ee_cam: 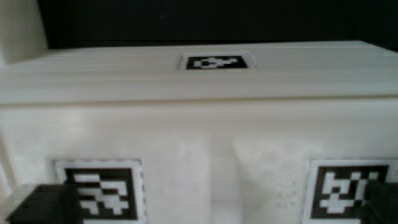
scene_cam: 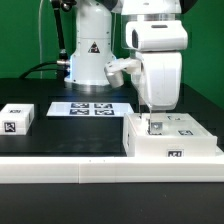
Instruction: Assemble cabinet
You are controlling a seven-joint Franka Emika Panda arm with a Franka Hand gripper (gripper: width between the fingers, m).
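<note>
The cabinet [scene_cam: 172, 139] is a large white box with black-and-white tags. It stands on the black table at the exterior view's front right, against the white front rail. My gripper [scene_cam: 153, 124] reaches straight down onto its top near the left end. In the wrist view the cabinet [ee_cam: 199, 110] fills the picture, with one tag on the far face and two tags on the near face. Dark fingers [ee_cam: 25, 206] show only at the picture's lower corners, wide apart, with the cabinet's tagged face between them. I cannot tell whether they touch it.
A small flat white tagged block [scene_cam: 17, 117] lies at the exterior view's left. The marker board [scene_cam: 92, 107] lies mid-table before the robot base [scene_cam: 90, 60]. A white rail [scene_cam: 60, 170] runs along the front edge.
</note>
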